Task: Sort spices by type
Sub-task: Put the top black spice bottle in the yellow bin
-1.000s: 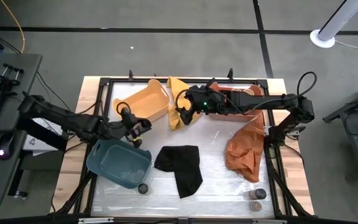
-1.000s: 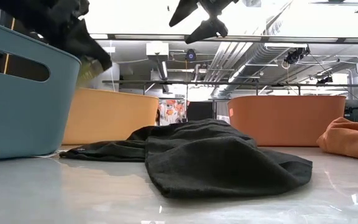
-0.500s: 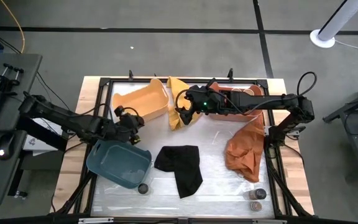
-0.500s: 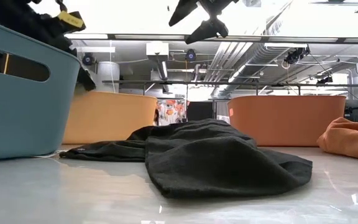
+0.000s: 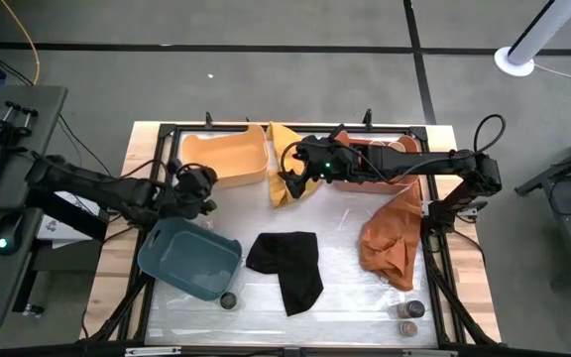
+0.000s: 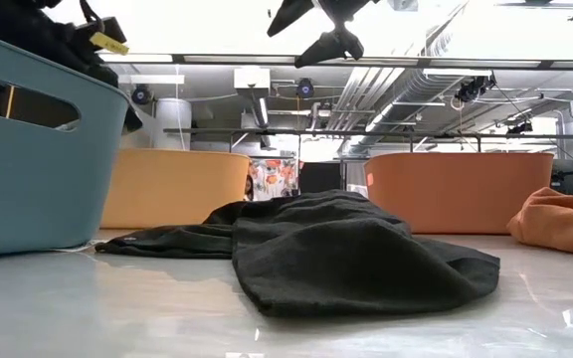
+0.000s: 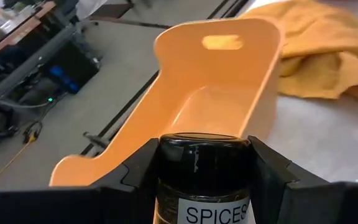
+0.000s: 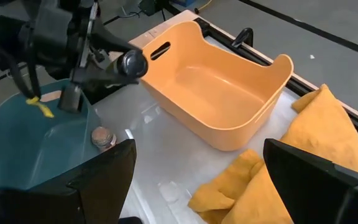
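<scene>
Robotics lab, exposed ceiling ducts (image 6: 406, 80), computer desk (image 5: 8, 178)

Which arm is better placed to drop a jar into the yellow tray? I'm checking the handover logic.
Left. The left gripper is shut on a black-lidded spice jar, facing the yellow tray. The right gripper is open and empty above the yellow cloth.

A black cloth (image 6: 336, 244) lies in a heap in front of me. A blue tray (image 6: 38, 159) stands close by, a yellow tray (image 6: 172, 189) and a coral tray (image 6: 456, 189) sit farther back, and an orange cloth (image 6: 565, 219) is bunched at the edge
</scene>
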You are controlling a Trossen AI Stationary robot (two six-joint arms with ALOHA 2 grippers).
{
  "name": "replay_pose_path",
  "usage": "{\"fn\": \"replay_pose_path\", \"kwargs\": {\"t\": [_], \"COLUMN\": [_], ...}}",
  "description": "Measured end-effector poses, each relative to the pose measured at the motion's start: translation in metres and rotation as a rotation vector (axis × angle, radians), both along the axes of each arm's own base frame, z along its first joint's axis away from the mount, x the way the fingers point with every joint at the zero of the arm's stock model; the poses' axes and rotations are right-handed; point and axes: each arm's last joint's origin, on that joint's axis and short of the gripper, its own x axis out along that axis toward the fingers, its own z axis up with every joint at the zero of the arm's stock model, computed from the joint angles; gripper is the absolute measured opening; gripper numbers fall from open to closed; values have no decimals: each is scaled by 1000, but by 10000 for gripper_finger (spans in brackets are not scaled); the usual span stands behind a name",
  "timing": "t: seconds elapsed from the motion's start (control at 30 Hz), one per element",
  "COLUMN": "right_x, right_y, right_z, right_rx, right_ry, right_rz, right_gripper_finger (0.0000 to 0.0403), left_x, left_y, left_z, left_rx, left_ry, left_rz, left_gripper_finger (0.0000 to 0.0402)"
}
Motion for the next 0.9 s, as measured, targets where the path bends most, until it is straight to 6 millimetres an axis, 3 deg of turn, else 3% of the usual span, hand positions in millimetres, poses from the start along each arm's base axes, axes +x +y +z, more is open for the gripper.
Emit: {"fn": "replay_pose_path", "kwargs": {"t": [0.33,0.5,0.7,0.9], "right_x": [2,5,16,33], "right_y": [5,10,8,0], "right_z": [2,7,19,15], "right_rx": [-17,-27,-16,59], "right_ry": [-19,-67,-251,-390], "right_rz": [33,103,144,134], "right_gripper_finger": [348,348,348,348], "left_x": [-9,-7,9,36], "left_y": [13,12,7,9], "left_z": [8,40,72,65], "left_rx": [27,4,-1,70], "left_ry": [-35,-205,-387,-332], "left_rz": [94,75,-203,-311], "left_gripper_finger": [152,152,152,152]}}
